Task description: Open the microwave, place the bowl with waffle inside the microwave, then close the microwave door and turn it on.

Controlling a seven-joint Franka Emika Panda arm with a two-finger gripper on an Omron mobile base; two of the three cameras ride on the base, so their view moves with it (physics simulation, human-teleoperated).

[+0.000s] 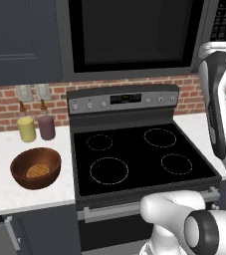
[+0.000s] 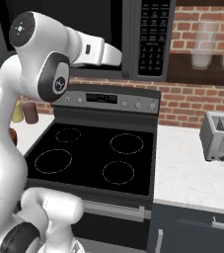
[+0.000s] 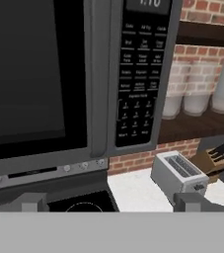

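Reaching toward the closed microwave (image 3: 74, 84) above the stove (image 1: 134, 154), the gripper (image 3: 111, 203) stood open, empty; opening its door (image 3: 34, 79) came next, judging by the handle (image 3: 99, 74).

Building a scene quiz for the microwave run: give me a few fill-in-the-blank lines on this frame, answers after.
1. The waffle lies inside the ____.
2. The microwave door is ____.
3. The bowl sits on the counter to the ____ of the stove in the left base view.
4. On the counter right of the stove stands a silver ____.

Answers: bowl; closed; left; toaster
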